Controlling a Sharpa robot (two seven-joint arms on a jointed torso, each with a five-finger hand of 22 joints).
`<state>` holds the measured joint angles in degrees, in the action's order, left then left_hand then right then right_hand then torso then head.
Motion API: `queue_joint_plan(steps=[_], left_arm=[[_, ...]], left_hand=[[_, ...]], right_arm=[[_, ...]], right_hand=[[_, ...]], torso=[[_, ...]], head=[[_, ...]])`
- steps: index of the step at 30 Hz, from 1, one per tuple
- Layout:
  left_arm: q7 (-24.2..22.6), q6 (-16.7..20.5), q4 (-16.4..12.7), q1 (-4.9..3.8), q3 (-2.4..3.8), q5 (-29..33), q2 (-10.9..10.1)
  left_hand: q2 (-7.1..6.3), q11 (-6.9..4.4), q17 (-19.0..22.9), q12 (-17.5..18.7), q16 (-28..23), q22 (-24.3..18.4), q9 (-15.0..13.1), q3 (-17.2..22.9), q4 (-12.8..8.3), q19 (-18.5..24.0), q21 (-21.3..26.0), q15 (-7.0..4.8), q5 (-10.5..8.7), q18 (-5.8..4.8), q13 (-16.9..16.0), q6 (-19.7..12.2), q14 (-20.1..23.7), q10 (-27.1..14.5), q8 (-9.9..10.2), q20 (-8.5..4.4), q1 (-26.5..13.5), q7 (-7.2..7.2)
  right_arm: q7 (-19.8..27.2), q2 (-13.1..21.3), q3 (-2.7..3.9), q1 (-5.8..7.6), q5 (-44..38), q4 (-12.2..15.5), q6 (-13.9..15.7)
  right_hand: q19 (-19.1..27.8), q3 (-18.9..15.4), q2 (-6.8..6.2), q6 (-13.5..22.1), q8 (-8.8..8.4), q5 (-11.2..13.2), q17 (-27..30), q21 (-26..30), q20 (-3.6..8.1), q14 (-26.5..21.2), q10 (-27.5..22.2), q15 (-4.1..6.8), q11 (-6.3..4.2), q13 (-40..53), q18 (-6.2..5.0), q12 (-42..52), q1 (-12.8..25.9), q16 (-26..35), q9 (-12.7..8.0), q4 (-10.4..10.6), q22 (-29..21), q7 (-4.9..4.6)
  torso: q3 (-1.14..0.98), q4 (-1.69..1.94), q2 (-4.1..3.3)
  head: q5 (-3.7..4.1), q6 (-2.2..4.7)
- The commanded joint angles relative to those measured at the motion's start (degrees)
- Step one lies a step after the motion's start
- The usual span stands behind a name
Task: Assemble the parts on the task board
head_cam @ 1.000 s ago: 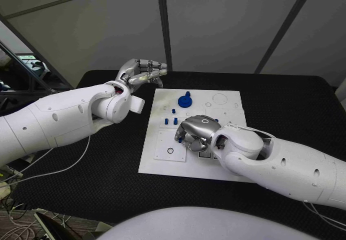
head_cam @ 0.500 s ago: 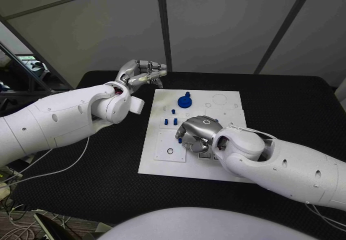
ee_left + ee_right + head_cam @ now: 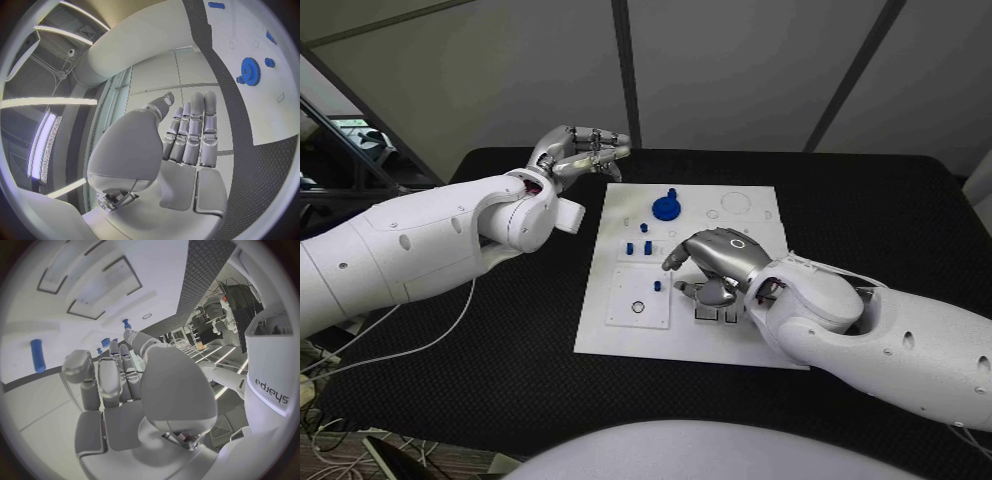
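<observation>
The task board (image 3: 682, 270) lies mid-desk with a blue gear (image 3: 669, 206) and several small blue pegs (image 3: 638, 247) standing in it, so assembly looks partly done, with empty holes left. The right hand (image 3: 711, 262) hovers over the board's middle, fingers loosely curled, nothing visibly held; the left hand (image 3: 581, 150) is raised beyond the board's far corner, empty, fingers straight.

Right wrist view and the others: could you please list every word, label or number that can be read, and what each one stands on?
"sharpa", seen turned on its side: on the white arm shell in the right wrist view.
Task board: faint outlines, no readable text.
Nothing else readable.
</observation>
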<state>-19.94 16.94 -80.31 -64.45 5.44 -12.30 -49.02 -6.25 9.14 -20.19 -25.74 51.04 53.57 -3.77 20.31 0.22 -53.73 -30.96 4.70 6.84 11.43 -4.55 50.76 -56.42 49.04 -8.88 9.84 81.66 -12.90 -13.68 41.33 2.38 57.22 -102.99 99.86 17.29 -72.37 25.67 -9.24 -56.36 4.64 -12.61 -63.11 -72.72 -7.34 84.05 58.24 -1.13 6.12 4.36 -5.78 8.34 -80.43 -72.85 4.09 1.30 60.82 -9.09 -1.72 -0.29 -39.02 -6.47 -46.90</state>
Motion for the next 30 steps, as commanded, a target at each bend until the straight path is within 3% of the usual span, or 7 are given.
queue_joint_plan(steps=[1,5,9,15,21,30], left_arm=[[-0.1,-0.9,-0.1,-0.09,0.06,0.2,-0.1],[-0.1,-0.9,-0.2,-0.09,0.05,0.2,-0.3],[-0.1,-0.9,-0.2,-0.09,0.05,0.2,-0.3],[-0.1,-1.0,-0.2,-0.09,0.05,0.2,-0.3],[-0.1,-1.0,-0.2,-0.09,0.05,0.2,-0.3],[-0.1,-1.0,-0.1,-0.09,0.05,0.2,-0.2]], left_hand=[[-0.10,-0.01,0.1,-0.2,-0.3,-0.1,0.0,-0.1,-0.1,0.4,0.3,-0.09,-0.23,-1.17,0.0,-0.2,0.3,-0.4,0.2,0.15,-0.2,0.04],[-0.10,-0.01,0.1,-0.3,-0.3,-0.1,0.0,-0.1,-0.1,0.4,0.3,-0.09,-0.23,-1.17,0.0,-0.2,0.3,-0.4,0.2,0.15,-0.2,0.04],[-0.09,-0.01,0.1,-0.3,-0.3,-0.1,0.0,-0.1,-0.1,0.4,0.3,-0.08,-0.23,-1.17,0.0,-0.2,0.3,-0.4,0.2,0.16,-0.2,0.04],[-0.09,-0.01,0.1,-0.3,-0.3,-0.1,0.0,-0.1,-0.1,0.4,0.3,-0.08,-0.23,-1.17,0.0,-0.2,0.3,-0.4,0.2,0.16,-0.2,0.04],[-0.09,-0.01,0.1,-0.3,-0.3,-0.1,0.0,-0.1,-0.1,0.4,0.3,-0.08,-0.23,-1.17,0.0,-0.2,0.3,-0.4,0.2,0.16,-0.2,0.04],[-0.09,-0.01,0.1,-0.3,-0.3,-0.1,0.0,-0.1,-0.1,0.4,0.3,-0.08,-0.23,-1.17,0.0,-0.2,0.3,-0.4,0.2,0.16,-0.2,0.04]], right_arm=[[-0.4,1.6,1.17,0.91,2.8,0.6,0.8],[-0.2,4.0,2.23,2.69,4.6,-0.1,-2.5],[0.3,6.3,2.66,3.88,5.3,-0.4,-5.0],[-0.2,8.0,2.83,4.41,4.9,-1.1,-8.2],[-0.9,8.2,2.85,4.52,4.2,-1.7,-11.2],[-1.2,6.7,2.84,4.54,4.0,-3.4,-12.3]], right_hand=[[0.0,-0.7,-0.10,-0.2,0.00,0.2,0.3,0.4,0.20,0.7,0.1,-0.03,0.08,-0.1,-0.53,0.4,0.5,0.0,0.1,0.1,-0.2,0.20],[0.8,-2.3,-0.83,0.6,-0.51,0.2,1.5,1.5,0.11,0.3,-1.7,-0.20,0.26,-0.4,-0.77,0.4,1.2,0.7,-0.1,0.5,-1.6,0.41],[1.8,-4.3,-1.06,1.4,-0.77,-0.2,2.4,2.7,-0.10,-0.2,-3.2,-0.42,0.51,-0.5,-1.05,0.8,0.9,1.4,-0.1,0.6,-3.3,0.94],[2.6,-7.1,-0.79,1.9,-0.74,-0.3,3.6,4.0,-0.35,-0.7,-5.0,-0.64,0.78,-0.5,-1.31,1.6,0.3,2.0,-0.1,1.1,-4.8,1.58],[2.8,-8.0,-0.47,1.8,-0.66,-0.3,3.8,4.3,-0.42,-0.9,-5.4,-0.70,0.83,-0.5,-1.38,2.0,-0.1,2.1,0.0,1.4,-5.2,1.82],[2.3,-8.2,0.90,1.1,-0.35,-0.4,3.4,4.3,-0.29,-0.6,-4.5,-0.50,0.58,-0.4,-1.33,3.6,-1.1,1.7,0.1,1.7,-4.9,1.85]], torso=[[0.06,-0.08,0.02],[0.08,-0.06,-0.04],[0.16,0.15,-0.09],[0.05,-0.02,-0.10],[0.07,0.14,-0.13],[0.11,0.22,-0.15]], head=[[0.50,0.48],[1.07,0.95],[1.99,1.51],[2.43,1.84],[2.65,1.83],[2.48,1.68]])
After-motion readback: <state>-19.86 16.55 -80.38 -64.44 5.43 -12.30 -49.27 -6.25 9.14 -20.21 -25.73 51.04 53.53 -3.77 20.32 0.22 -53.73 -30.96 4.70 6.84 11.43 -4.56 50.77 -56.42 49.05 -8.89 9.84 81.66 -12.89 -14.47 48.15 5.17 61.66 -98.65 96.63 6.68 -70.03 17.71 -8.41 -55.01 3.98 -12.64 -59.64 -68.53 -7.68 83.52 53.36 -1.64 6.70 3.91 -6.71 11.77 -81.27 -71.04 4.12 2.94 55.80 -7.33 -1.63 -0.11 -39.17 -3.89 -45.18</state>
